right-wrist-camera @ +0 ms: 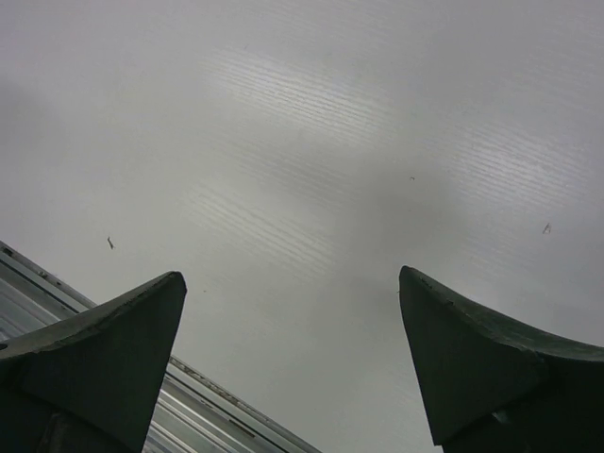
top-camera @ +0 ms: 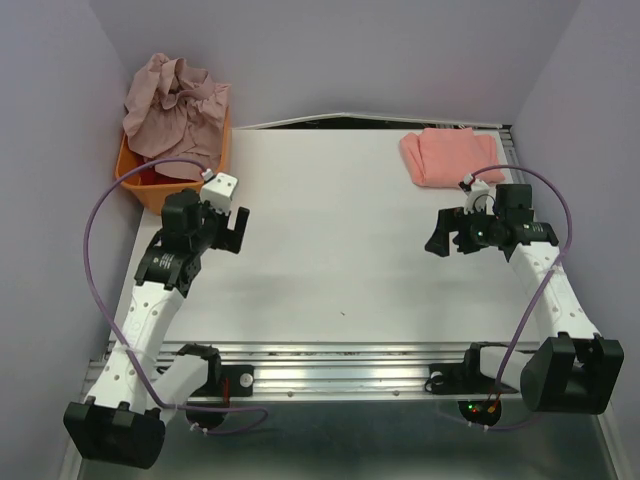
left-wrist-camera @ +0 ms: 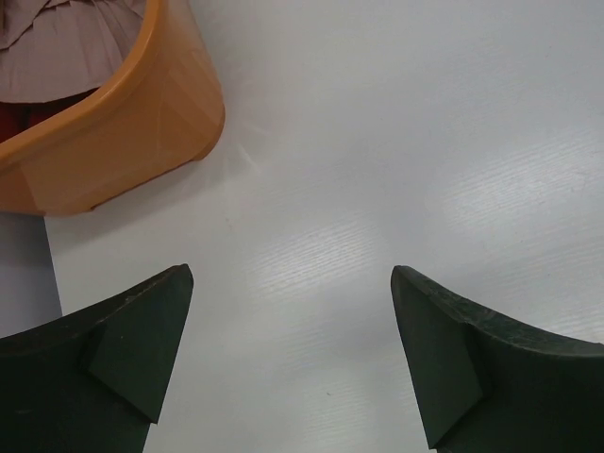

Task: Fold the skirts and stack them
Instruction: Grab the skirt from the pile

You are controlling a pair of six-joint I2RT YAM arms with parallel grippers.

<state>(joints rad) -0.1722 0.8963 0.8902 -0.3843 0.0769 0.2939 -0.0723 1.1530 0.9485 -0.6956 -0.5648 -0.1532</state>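
Observation:
The dusty mauve-pink skirt (top-camera: 175, 105) lies crumpled in a heap in the orange tub (top-camera: 145, 185) at the far left; its pleats show in the left wrist view (left-wrist-camera: 57, 42). The salmon-pink skirt (top-camera: 450, 155) lies folded flat on the table at the far right. My left gripper (top-camera: 236, 230) is open and empty above the table, just right of the tub. My right gripper (top-camera: 448, 236) is open and empty, in front of the salmon skirt. Both wrist views show spread fingers (left-wrist-camera: 142, 340) (right-wrist-camera: 472, 359) over bare white table.
The orange tub's rounded corner (left-wrist-camera: 142, 123) is close ahead of the left gripper. Purple walls close in the left, right and back. A metal rail (top-camera: 330, 365) runs along the near table edge; it shows in the right wrist view (right-wrist-camera: 198, 406).

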